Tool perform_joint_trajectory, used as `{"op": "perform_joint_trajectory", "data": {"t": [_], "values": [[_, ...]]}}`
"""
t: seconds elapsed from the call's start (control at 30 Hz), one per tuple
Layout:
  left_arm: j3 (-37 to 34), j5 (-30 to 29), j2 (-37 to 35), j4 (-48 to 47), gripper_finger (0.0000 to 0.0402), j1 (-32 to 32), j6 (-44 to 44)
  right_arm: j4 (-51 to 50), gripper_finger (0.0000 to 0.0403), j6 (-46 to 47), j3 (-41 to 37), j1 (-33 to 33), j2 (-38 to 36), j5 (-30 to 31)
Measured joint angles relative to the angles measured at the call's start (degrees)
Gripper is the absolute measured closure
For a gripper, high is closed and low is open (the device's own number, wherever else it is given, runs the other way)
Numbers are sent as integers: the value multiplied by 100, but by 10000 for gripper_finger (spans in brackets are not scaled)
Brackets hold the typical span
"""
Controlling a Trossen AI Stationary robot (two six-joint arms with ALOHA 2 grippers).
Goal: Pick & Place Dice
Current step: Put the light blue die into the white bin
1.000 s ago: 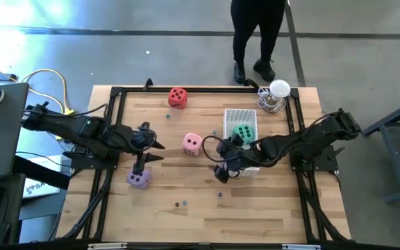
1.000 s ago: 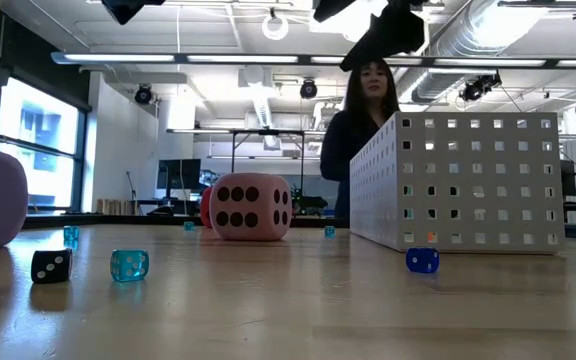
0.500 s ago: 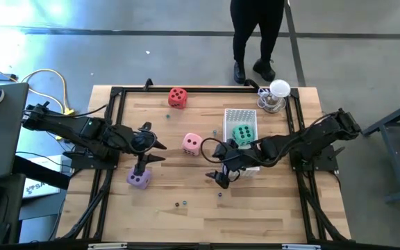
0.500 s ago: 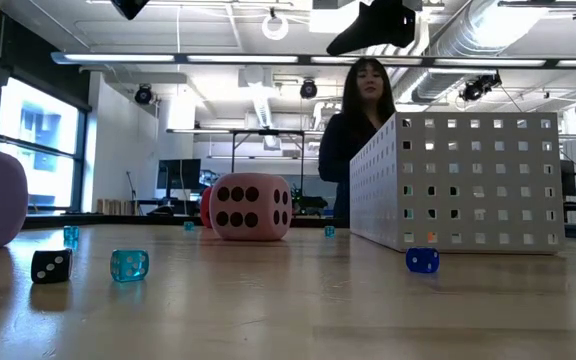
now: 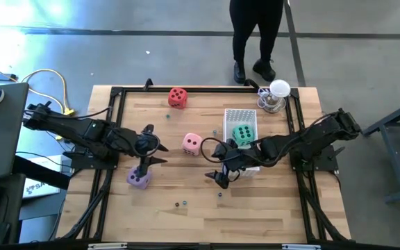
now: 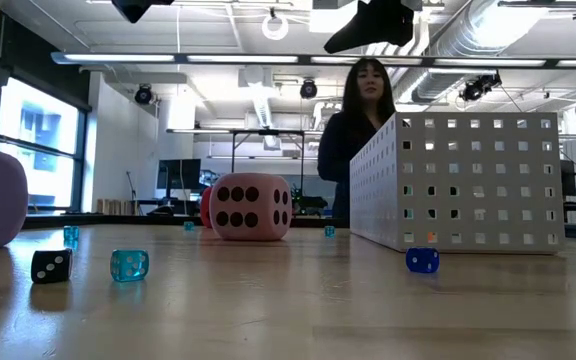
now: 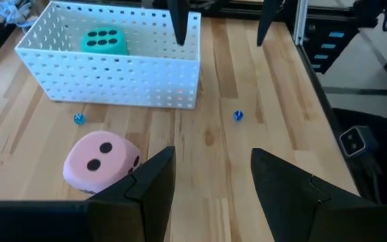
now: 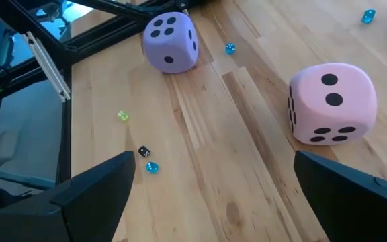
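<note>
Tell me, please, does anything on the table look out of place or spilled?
Only tiny dice lie scattered loose on the wood, for instance a blue one outside the white basket. The green die sits inside it; the pink die rests upright.

Room as you see it around the rig: grey concrete floor [image 5: 151, 48] with pale glare patches. A person [image 5: 257, 35] in dark clothes stands at the far side of the wooden table [image 5: 207, 208], also visible in the low view. Yellow cable [image 5: 60, 83] loops on the floor at the left. Exposed ceiling with silver ducting [image 6: 488, 30] and a long strip light [image 6: 218, 60]. Tall windows [image 6: 38, 150] at the left let in daylight. A black frame table [image 6: 266, 135] stands far back.
</note>
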Motion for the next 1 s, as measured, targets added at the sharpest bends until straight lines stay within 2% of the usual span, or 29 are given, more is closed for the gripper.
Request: {"op": "perform_joint_trajectory", "data": {"t": [1.0], "values": [[-2,0,211,152,214,0,285,173,4,1,0,0,0,1]]}}
